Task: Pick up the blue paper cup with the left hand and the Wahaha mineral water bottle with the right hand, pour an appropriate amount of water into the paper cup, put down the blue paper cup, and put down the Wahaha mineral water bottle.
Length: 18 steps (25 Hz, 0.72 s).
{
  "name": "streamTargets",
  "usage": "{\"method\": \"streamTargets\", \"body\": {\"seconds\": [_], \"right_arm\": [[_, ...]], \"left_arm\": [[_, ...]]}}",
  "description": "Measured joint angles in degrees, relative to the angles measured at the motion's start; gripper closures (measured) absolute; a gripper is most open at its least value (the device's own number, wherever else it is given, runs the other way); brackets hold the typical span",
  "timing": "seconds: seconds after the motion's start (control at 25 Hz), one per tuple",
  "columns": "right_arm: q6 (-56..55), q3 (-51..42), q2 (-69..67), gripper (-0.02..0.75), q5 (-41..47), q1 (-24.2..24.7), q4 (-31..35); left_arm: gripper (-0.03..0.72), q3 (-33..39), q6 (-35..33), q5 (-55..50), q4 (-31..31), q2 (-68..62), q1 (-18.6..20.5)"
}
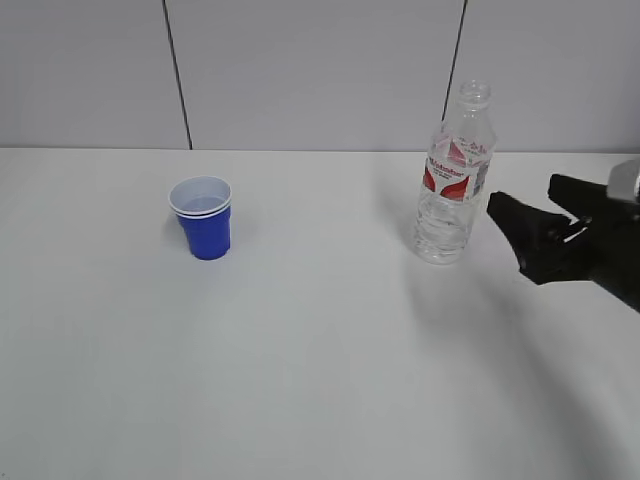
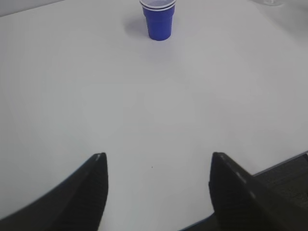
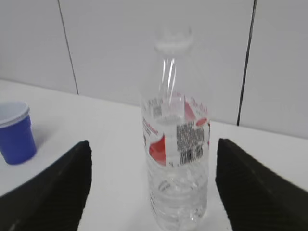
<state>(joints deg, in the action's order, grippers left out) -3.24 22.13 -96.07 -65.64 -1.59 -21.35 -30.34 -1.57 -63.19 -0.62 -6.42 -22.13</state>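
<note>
1. Upright, the Wahaha mineral water bottle [image 1: 455, 180] stands on the surface [image 1: 320, 380], just beside the released right claw [image 1: 535, 235].
2. Left claw [image 2: 156, 192] spread wide, well apart from the blue paper cup [image 2: 158, 19].

Even, soft light from above fills all three views, bright on the white table [image 1: 300, 380] with no hard glare. The cup [image 1: 205, 218] and the bottle [image 1: 455, 180] cast only faint, diffuse shadows to their left. The right wrist view is soft, the bottle's neck blurred; its dark fingers [image 3: 53, 187] are out of focus at the lower edges.
</note>
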Motion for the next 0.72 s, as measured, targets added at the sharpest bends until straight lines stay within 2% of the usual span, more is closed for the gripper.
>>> {"method": "streamTargets", "body": {"seconds": [0.16,0.52,0.72], "right_arm": [[-6.1,-1.3,9.4,0.144,3.7,0.0,-3.2],[-22.8,-1.3,35.8,0.147,24.0,0.0,-15.0],[-38.6,3.7,49.8,0.148,39.9,0.0,-29.4]], "left_arm": [[0.189,0.0,0.0,0.0,0.0,0.0,0.0],[0.189,0.0,0.0,0.0,0.0,0.0,0.0],[0.189,0.0,0.0,0.0,0.0,0.0,0.0]]}}
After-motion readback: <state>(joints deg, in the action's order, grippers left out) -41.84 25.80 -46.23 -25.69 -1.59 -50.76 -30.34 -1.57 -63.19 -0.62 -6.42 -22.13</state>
